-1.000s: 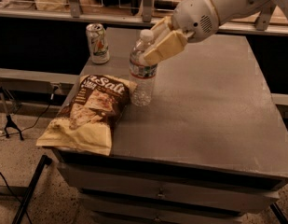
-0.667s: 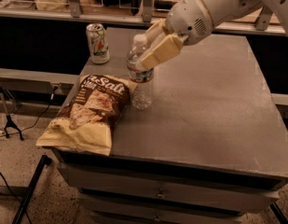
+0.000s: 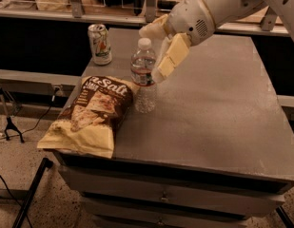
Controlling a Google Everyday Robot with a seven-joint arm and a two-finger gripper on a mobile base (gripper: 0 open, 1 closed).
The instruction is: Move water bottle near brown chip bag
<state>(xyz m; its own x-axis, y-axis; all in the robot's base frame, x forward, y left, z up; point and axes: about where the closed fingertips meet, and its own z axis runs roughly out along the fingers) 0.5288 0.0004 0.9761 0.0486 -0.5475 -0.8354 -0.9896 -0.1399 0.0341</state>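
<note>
From my remote station I see the gripper [image 3: 151, 54] hanging just up and to the right of the bottle [image 3: 144, 80], its two cream fingers spread apart and holding nothing. A second ago those fingers were around the bottle's upper part. Now the white cap shows clear, and the gripper has opened wider. One finger is close beside the bottle's shoulder, and I cannot tell whether it brushes it. The bottle stands upright where it was, just beside the right edge of the bag [image 3: 94, 113], touching it or nearly so. I judge the bottle released and the placing done, with only the withdrawal left. The bag lies flat at the front left corner of the table [image 3: 213, 113], and its lower end hangs over the edge. The bottle sits further in, but on the left part of the top. A can [image 3: 100, 43] stands behind, near the back left corner, well apart from the bottle. The grey top to the right and rear gives room, so I would back the arm away up and rightward.
</note>
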